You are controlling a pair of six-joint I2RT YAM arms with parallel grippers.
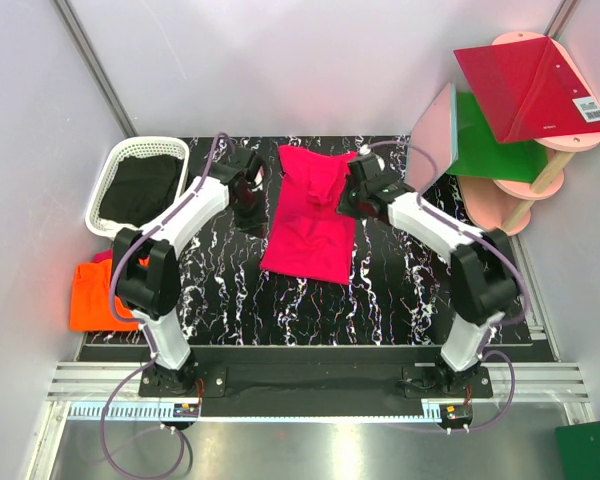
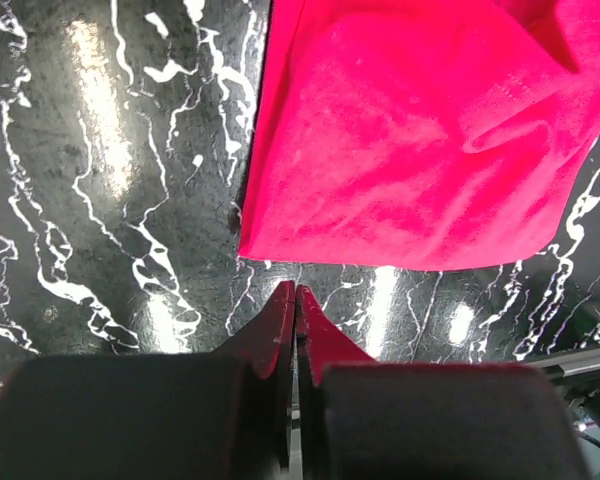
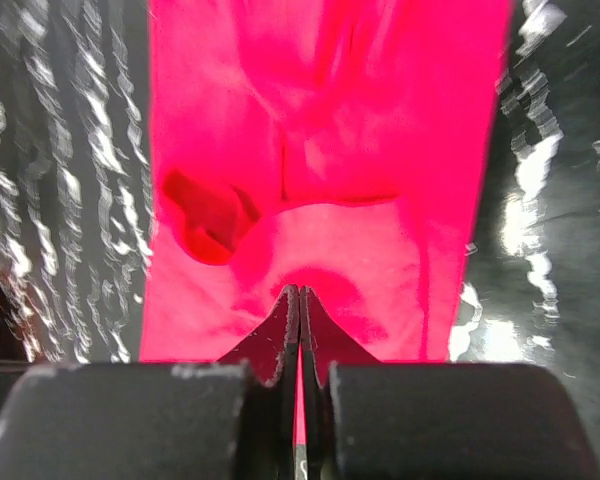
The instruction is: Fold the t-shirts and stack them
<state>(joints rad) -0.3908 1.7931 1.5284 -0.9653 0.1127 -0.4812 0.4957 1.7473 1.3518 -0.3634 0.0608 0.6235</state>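
Top external shows the black marbled table (image 1: 400,280) with the pink t-shirt (image 1: 305,240) lying lengthwise in the middle between the two arms. It looks to me already narrowed into a long strip, its near half fairly flat and its far half rucked up into a loose hump. From where things stand, I'd say this shirt is partway through its fold: the sides seem taken in, but the lengthwise fold over onto itself is not yet done. The orange t-shirt (image 1: 90,300) sits well apart at the table's left edge, partly hidden behind the left arm, in a fairly neat square, so it looks to be folded already, and it is stacked on another, pink-red one. The right gripper (image 3: 300,295) has its fingers pressed together above the pink cloth, nothing between them and the fabric loose below the tips. The left gripper (image 2: 295,290) is also pressed together and holds nothing, poised over bare table just beside the shirt's edge.
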